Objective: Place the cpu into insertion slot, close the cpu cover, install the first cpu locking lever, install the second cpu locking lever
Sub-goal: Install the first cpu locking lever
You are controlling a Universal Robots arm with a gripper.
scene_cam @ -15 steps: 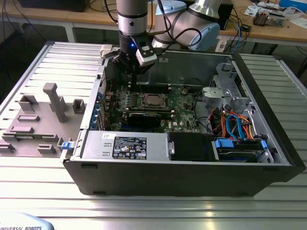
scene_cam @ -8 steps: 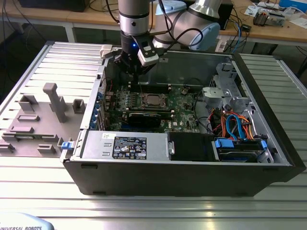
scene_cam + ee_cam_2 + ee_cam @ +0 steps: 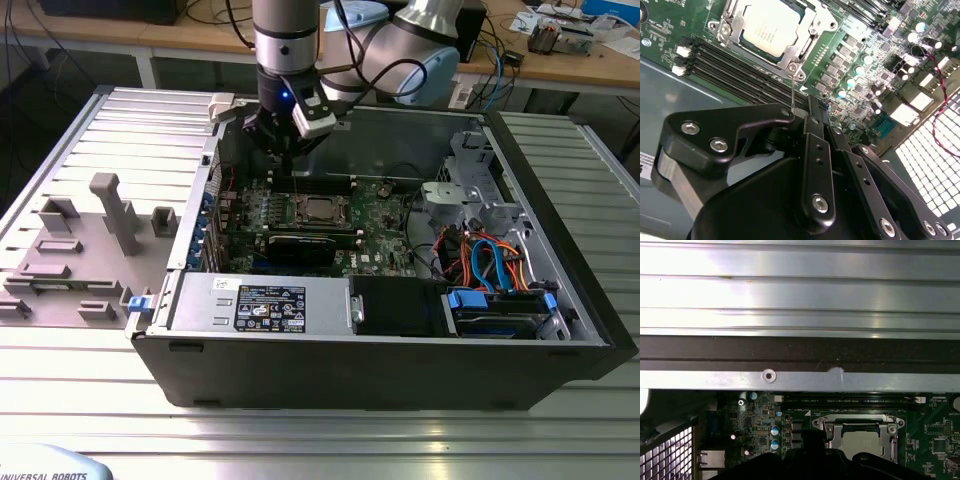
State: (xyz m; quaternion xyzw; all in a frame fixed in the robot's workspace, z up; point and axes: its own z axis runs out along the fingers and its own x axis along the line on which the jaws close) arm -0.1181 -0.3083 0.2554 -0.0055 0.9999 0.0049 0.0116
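One cpu (image 3: 771,26) flat, top upward

Open black metal computer case (image 3: 400,380) lies on the ribbed aluminium table (image 3: 300,440). Green circuit board (image 3: 385,215) sits inside it. Square silver-rimmed insertion slot (image 3: 318,209) sits on the board; flat silvery-grey cpu (image 3: 771,27) lies in it. Black gripper (image 3: 285,148) hangs above the board, behind the slot.

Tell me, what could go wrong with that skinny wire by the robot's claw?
The thin locking lever rises from the cpu cover corner to the gripper; it might slip off or bend. The memory slots lie right beside it, so a low swing could scrape them.
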